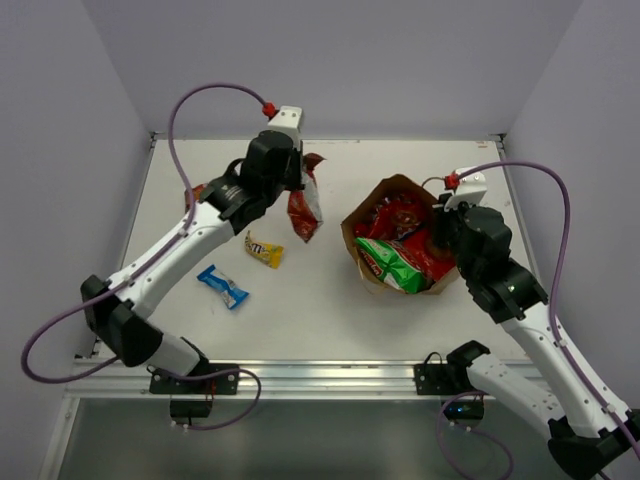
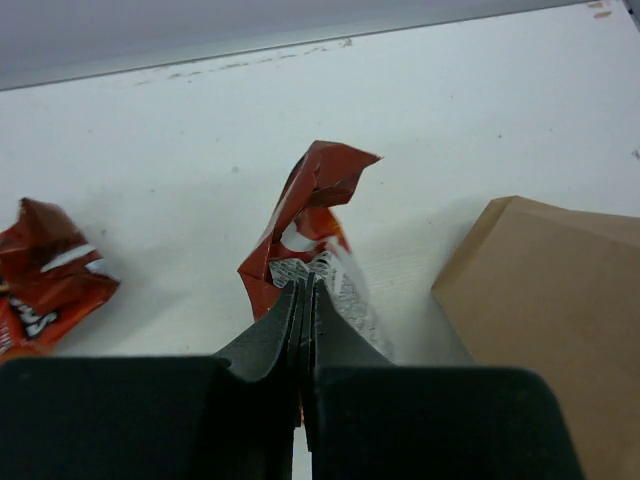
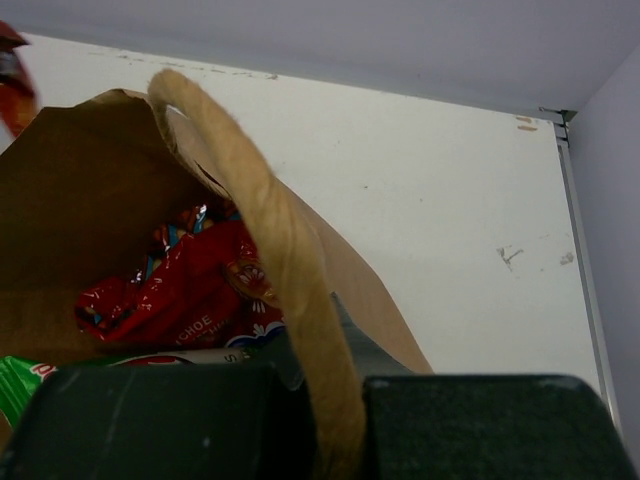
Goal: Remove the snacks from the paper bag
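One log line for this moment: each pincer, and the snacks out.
left pincer: shut on red chip bag; right pincer: shut on paper bag handle; on table: yellow candy pack, blue bar

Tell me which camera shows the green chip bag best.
Top external: the green chip bag shows almost whole at the paper bag's mouth. The right wrist catches only its green corner; the left wrist shows none of it.

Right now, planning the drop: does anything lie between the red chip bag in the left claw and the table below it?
Nothing visible does. The shiny red chip bag hangs over bare white table. A crumpled red packet lies to one side, the brown paper bag to the other.
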Tool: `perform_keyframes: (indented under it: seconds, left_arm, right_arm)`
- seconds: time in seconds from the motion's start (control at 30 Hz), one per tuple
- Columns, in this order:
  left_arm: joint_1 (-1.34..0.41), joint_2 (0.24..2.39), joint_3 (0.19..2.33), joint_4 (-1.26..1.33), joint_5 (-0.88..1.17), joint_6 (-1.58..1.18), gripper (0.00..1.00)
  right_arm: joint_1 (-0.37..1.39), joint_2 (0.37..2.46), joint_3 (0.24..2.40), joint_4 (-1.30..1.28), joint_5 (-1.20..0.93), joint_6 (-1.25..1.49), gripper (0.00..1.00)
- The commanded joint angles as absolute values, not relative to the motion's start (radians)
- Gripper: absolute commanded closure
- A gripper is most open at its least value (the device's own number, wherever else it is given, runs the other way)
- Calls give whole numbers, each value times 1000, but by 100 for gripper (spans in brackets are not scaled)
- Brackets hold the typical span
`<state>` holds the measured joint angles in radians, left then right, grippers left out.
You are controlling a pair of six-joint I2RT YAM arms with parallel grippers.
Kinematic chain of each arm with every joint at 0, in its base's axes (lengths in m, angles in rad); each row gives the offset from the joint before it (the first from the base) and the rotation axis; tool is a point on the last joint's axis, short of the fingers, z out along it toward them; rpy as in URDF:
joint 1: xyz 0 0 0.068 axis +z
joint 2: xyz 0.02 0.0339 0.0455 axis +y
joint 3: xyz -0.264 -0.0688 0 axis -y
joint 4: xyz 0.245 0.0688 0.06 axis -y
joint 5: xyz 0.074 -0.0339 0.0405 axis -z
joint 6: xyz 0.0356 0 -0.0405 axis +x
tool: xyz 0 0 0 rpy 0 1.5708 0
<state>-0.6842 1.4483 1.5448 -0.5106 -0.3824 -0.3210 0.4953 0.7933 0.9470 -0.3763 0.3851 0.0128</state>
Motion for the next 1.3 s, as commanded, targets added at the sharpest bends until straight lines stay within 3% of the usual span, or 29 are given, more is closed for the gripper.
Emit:
perform_keyframes:
  seconds: [0.0, 0.13, 0.3, 0.4, 0.43, 0.47, 0.5, 0.63, 0.67, 0.97, 1.27]
  left_arm:
    - [-631, 1543, 1511, -208, -218, -325, 100]
    - [-565, 1630, 1399, 39, -114, -386, 100]
    - [-467, 1814, 1358, 117, -80, -396, 100]
    - [-422, 1874, 1365, 80, -55, -391, 81]
    - [-419, 1875, 1376, 65, -55, -385, 70]
    - [-417, 1850, 1374, 52, -60, -379, 63]
    - [-419, 1827, 1370, 42, -64, -373, 47]
    - [-425, 1685, 1336, -24, -55, -371, 14]
    - [-428, 1627, 1333, -53, -48, -374, 11]
    - [-661, 1332, 1269, -239, -44, -385, 8]
    - [-980, 1255, 1258, -288, -75, -315, 14]
  right_arm:
    - [497, 764, 920, -327, 357, 8, 100]
    - [497, 767, 899, -322, 351, -21, 100]
    - [497, 775, 896, -318, 347, -17, 100]
    - [497, 784, 903, -314, 362, -28, 100]
    - [497, 785, 919, -322, 373, -35, 100]
    - [497, 791, 926, -325, 374, -41, 100]
    - [497, 793, 934, -327, 376, -47, 100]
    - [497, 793, 982, -321, 380, -80, 100]
    - [497, 793, 988, -319, 379, -83, 100]
    - [499, 769, 997, -318, 327, -149, 100]
    - [499, 719, 996, -322, 189, -210, 100]
